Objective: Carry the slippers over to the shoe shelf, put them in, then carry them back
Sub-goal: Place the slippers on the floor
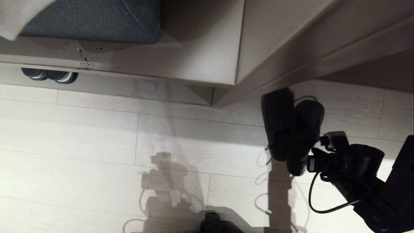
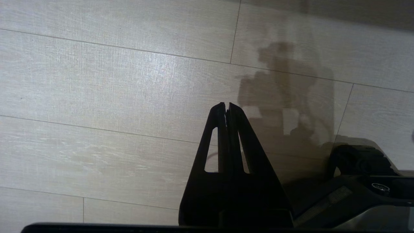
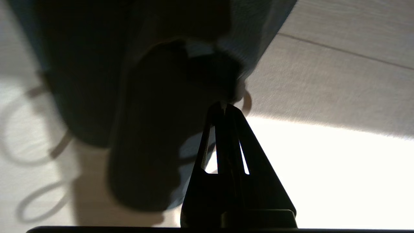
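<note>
The two dark slippers (image 1: pixel 278 126) lie side by side on the pale floor at the right, toes toward the wall panel. In the right wrist view the nearer slipper (image 3: pixel 145 129) fills the space beside my right gripper (image 3: pixel 224 105), which is shut with nothing between its fingers, its tips at that slipper's edge. My right arm (image 1: pixel 352 161) reaches in from the lower right, its end over the nearer slipper's heel. The shoe shelf shows only as a pale base board (image 1: pixel 145 90) under the bench top. My left gripper (image 2: pixel 226 105) hangs shut over bare floor.
A bench top (image 1: pixel 194 48) with a blue cushion (image 1: pixel 97 19) runs along the back. A chunkier dark pair with pale stripes (image 1: pixel 50 75) pokes out beneath it at the left. A beige panel (image 1: pixel 291 48) slants behind the slippers. A black cable (image 1: pixel 323 207) loops under my right arm.
</note>
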